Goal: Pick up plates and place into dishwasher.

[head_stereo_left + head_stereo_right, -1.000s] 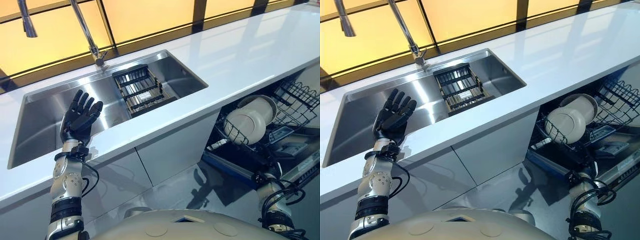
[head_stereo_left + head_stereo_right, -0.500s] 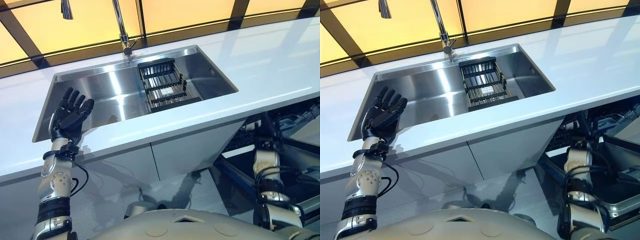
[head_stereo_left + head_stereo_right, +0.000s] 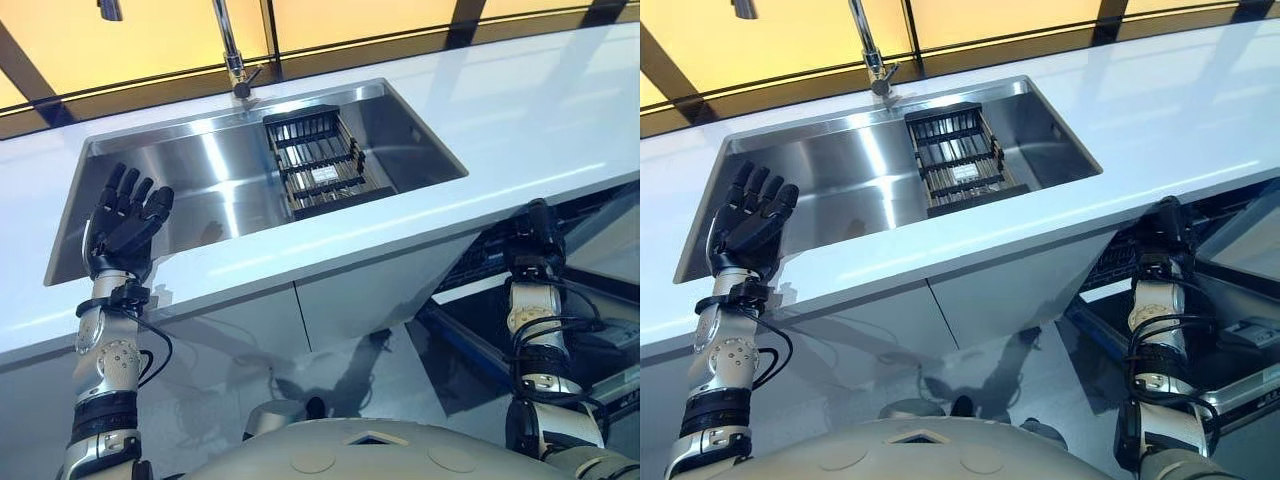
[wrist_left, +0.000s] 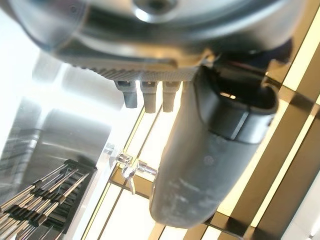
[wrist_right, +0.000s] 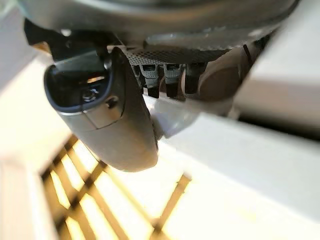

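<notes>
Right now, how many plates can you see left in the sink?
0. The sink holds just a black dish rack, with no plates standing in it. Some may sit in the dishwasher under the counter, hidden from here.

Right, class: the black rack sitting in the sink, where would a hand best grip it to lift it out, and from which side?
Probably the black rack's raised top rail along its long left side, reached from above. The sink is widest and bare on that side, and the open left hand is raised just beyond it.
</notes>
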